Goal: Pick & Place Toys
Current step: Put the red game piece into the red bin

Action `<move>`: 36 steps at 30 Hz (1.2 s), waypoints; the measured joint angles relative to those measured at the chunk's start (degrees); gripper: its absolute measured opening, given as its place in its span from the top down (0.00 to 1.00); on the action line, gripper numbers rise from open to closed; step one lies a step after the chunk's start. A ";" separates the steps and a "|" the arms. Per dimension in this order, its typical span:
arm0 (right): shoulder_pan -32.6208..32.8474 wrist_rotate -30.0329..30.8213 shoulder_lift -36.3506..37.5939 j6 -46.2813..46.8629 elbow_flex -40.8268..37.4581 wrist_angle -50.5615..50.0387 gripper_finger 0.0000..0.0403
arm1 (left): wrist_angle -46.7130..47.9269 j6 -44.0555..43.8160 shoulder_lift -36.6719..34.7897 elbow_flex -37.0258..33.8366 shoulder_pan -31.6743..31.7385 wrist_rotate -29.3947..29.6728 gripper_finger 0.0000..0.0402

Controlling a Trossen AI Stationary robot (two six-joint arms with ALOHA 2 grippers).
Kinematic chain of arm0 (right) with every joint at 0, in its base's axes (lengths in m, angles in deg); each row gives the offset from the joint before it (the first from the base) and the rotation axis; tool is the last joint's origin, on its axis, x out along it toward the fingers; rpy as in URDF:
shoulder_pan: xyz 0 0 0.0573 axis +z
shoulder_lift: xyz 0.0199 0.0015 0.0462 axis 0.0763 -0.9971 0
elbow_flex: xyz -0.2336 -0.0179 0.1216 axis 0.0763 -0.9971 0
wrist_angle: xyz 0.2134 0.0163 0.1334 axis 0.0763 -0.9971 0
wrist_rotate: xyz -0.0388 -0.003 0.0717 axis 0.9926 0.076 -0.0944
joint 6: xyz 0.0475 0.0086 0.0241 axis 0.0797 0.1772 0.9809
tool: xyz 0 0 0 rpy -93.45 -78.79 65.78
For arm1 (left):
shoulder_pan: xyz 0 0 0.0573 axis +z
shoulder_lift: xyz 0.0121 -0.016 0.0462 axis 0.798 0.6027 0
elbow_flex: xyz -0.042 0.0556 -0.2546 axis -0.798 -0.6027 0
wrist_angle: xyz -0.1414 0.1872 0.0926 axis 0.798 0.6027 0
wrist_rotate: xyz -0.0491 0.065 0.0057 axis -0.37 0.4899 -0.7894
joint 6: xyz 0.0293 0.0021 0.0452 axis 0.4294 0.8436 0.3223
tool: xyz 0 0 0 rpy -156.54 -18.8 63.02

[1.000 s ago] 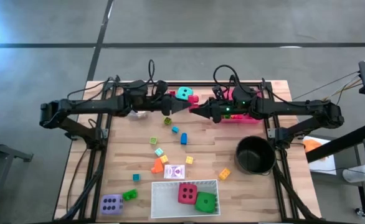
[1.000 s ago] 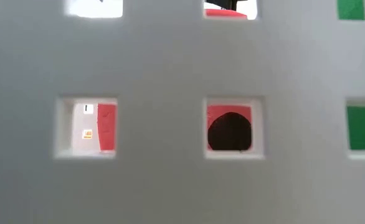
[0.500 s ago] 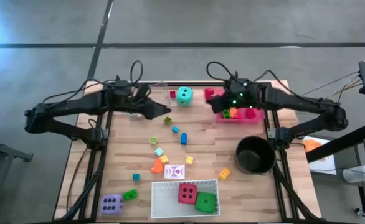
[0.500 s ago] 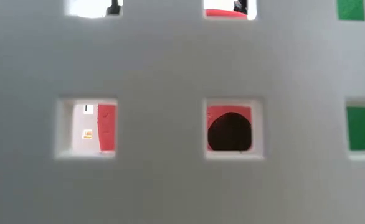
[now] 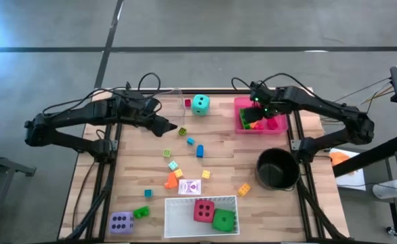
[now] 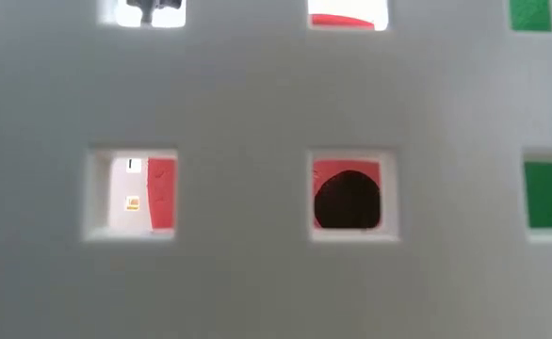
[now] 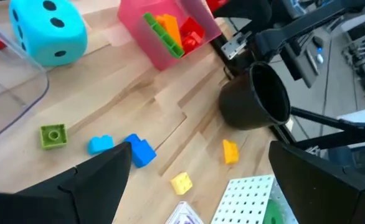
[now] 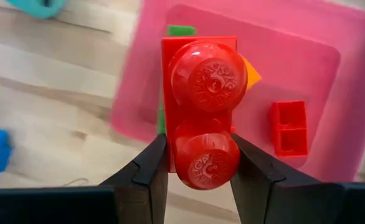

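— Two soft dice, the red die [image 5: 203, 210] and the green die [image 5: 223, 219], already sit in the white tray [image 5: 176, 226] at the near edge of the worktop [image 5: 225, 146]. That part looks done.

— And the other dice?

— The purple die [image 5: 121, 221] lies on the worktop just beside that tray, and the teal die [image 5: 200, 104] sits at the far edge, between the clear tray [image 7: 8, 93] and the pink tray [image 5: 240, 102]. Neither is in a tray.

— What about the small blocks?

— A few are in the pink tray: orange, green and red ones show there. Many more lie scattered across the middle of the worktop, among them a blue block [image 5: 200, 150], an orange block [image 5: 171, 180] and a yellow block [image 5: 244, 190], with a playing card [image 5: 190, 187] close to the white tray.

— What are the arms doing?

— The right gripper [image 8: 195, 186] hangs over the pink tray, its fingers narrow and clamped on a red block [image 8: 201, 106]. I judge a drop into that tray comes next. The left gripper [image 7: 198, 171] hovers above the scattered blocks near the clear tray, fingers wide and holding nothing.

— So how far along?

— Under halfway, I'd say. The black pot [image 5: 276, 169] has no part in it.
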 joint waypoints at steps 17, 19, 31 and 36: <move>-5.17 -0.33 -0.20 -1.39 -8.93 6.71 0.70 | 0.27 -0.96 0.09 -0.48 0.00 -0.02 0.06; -5.16 -0.52 -0.20 -1.53 -8.31 6.73 0.70 | 0.27 -0.97 0.09 -0.48 0.00 -0.02 0.06; -5.23 -1.36 -0.13 -3.04 -6.07 8.29 0.70 | 0.26 -1.07 0.11 -0.48 0.00 -0.03 0.06; -5.34 -1.34 -0.11 -3.04 -7.52 8.69 0.70 | 0.25 -1.07 0.11 -0.48 0.00 -0.04 0.06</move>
